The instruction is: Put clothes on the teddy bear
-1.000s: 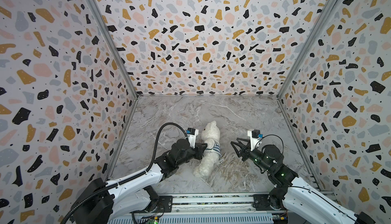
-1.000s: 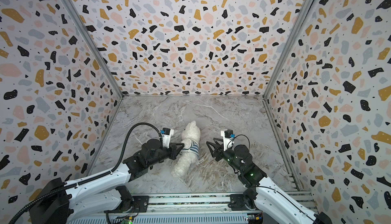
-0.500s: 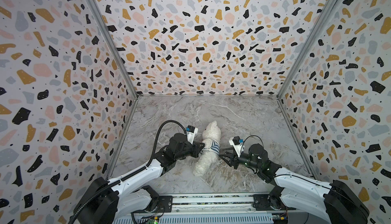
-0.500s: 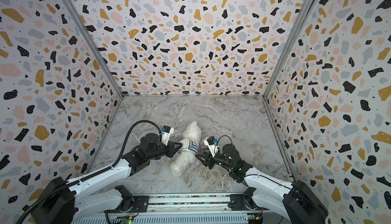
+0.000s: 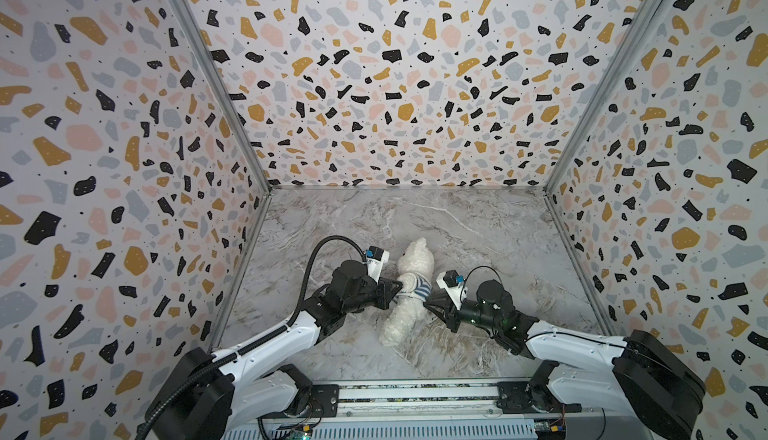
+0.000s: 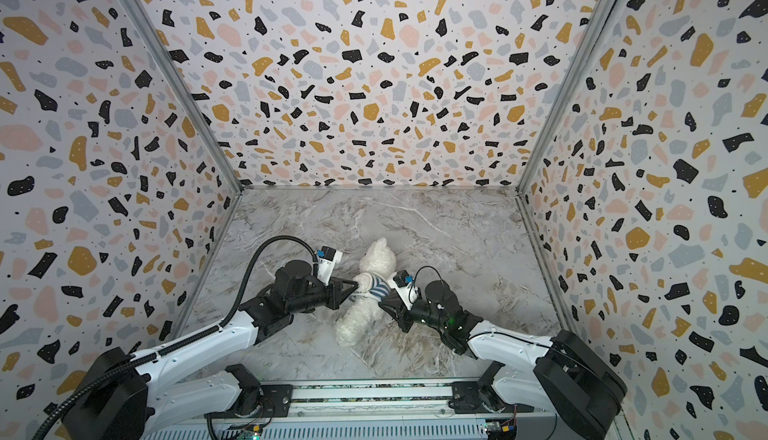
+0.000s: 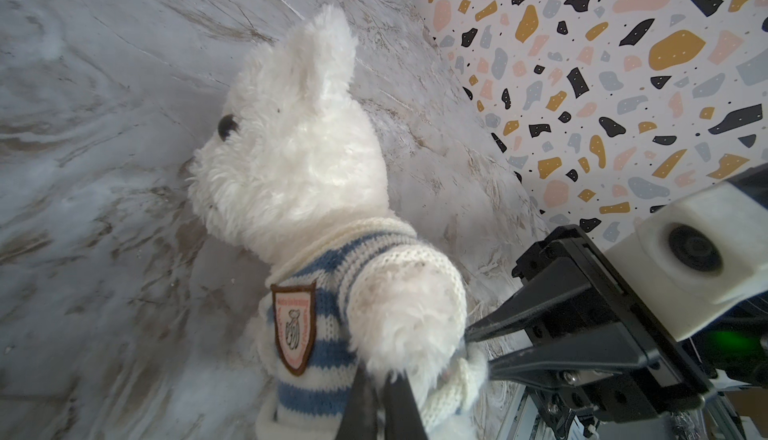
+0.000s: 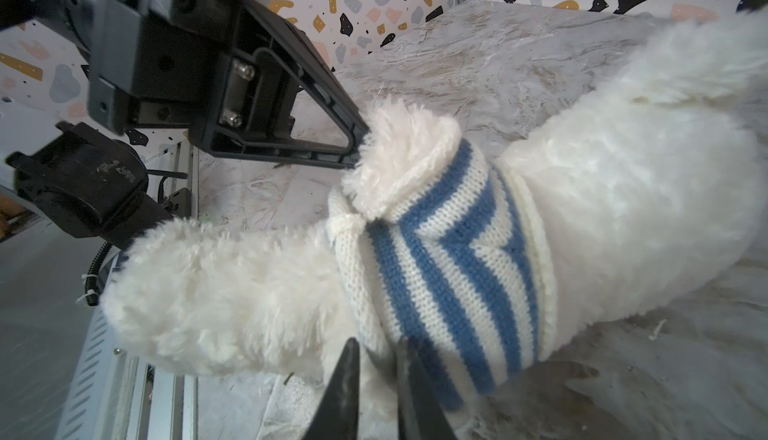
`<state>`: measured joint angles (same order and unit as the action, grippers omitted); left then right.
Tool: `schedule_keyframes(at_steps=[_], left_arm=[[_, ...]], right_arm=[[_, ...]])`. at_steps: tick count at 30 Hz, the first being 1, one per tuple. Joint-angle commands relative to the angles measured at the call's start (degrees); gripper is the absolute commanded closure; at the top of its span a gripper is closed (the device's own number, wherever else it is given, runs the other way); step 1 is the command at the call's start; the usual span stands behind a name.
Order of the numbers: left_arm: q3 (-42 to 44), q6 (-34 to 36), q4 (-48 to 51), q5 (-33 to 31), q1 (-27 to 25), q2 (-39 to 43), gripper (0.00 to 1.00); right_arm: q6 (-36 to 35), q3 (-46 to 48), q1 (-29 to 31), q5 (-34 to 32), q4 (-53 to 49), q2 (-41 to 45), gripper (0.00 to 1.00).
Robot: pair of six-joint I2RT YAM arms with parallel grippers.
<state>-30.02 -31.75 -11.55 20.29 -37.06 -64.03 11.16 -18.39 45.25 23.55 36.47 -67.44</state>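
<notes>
Found teddy bear (image 5: 401, 317) toward 6 o'clock on surface (image 5: 478, 230), left end effector (image 5: 397, 289) clamped on its 9 o'clock paw (image 8: 390, 155), right end effector (image 5: 427, 297) pinching shirt (image 8: 449, 251) hem; risks bunching shirt under opposed pulls.

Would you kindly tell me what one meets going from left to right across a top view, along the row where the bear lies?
left arm → left gripper → bear in its shirt → right gripper → right arm
</notes>
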Motion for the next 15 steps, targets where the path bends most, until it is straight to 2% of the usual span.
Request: schedule_keyframes(at_steps=[1,5,15], left_arm=[[0.0,-0.2,-0.5,0.1,0.6,0.4,1.0],[1.0,-2.1,-2.3,0.0,1.6,0.9,1.0],[1.8,-4.8,-2.4,0.3,4.4,1.0,1.0]], right_arm=[[-1.8,-2.3,0.9,-1.1,-0.3,-0.1,0.91],[-3.3,-2.6,2.4,-3.4,-2.9,1.8,1.0],[-7.4,-2.7,9.1,-4.9,-8.5,6.3,1.0]])
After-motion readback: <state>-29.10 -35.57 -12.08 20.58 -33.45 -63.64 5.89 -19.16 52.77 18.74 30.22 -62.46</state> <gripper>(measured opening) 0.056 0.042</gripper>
